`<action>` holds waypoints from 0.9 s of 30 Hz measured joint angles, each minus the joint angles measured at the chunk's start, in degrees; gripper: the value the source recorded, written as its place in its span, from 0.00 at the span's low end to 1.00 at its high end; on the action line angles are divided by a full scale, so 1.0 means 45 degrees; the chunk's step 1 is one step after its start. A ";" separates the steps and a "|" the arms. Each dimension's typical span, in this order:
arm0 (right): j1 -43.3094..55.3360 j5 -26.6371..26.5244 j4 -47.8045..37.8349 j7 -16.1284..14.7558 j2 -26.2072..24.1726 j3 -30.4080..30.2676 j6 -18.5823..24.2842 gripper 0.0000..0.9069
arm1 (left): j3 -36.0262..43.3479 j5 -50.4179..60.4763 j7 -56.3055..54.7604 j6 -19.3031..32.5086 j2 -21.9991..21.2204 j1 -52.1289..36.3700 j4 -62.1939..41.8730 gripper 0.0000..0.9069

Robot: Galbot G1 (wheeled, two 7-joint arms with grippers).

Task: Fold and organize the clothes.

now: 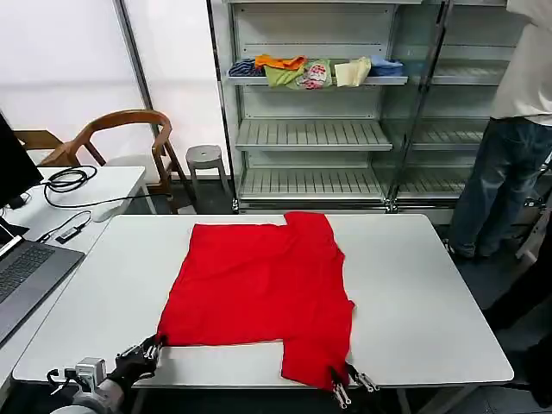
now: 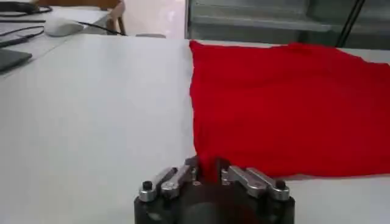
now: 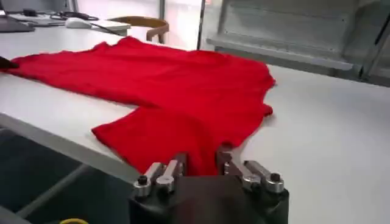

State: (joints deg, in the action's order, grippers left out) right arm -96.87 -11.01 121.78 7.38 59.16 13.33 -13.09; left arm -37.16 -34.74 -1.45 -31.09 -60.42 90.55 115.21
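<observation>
The clothes are one bright red T-shirt (image 1: 259,285) spread flat on the white table (image 1: 423,293), plain side up, with one sleeve reaching the near edge. My left gripper (image 1: 148,349) sits at the shirt's near left corner, and red cloth (image 2: 207,167) is pinched between its fingers. My right gripper (image 1: 349,382) is at the near edge, shut on the hem of the near sleeve (image 3: 183,137). In the right wrist view the sleeve cloth runs straight into my right gripper (image 3: 201,163).
A laptop (image 1: 21,276) and cables (image 1: 65,181) lie on a side desk at left. A wooden chair (image 1: 129,129) and a stool (image 1: 205,157) stand behind the table. Shelving (image 1: 310,129) with small folded garments (image 1: 310,71) stands at the back. A person (image 1: 509,129) stands at far right.
</observation>
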 measured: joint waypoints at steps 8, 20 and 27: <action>0.0203 -0.0277 0.0309 -0.0112 -0.0004 0.0230 0.0073 0.00 | 0.0084 -0.0047 0.0123 0.0138 0.0032 -0.0173 0.0043 0.02; 0.1462 -0.0920 0.0273 -0.0221 0.0218 0.0506 -0.0327 0.00 | -0.0188 -0.0744 0.0218 0.0484 0.0427 -0.0823 -0.0160 0.02; 0.2874 -0.1173 -0.0256 -0.0168 0.0390 0.0301 -0.0660 0.00 | 0.0056 -0.1153 0.0430 0.0841 0.0584 -0.1512 -0.0554 0.02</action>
State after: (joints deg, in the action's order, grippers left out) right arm -83.93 -16.29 120.62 6.63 60.92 14.69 -16.06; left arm -36.91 -39.93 0.49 -27.30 -57.79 83.74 112.71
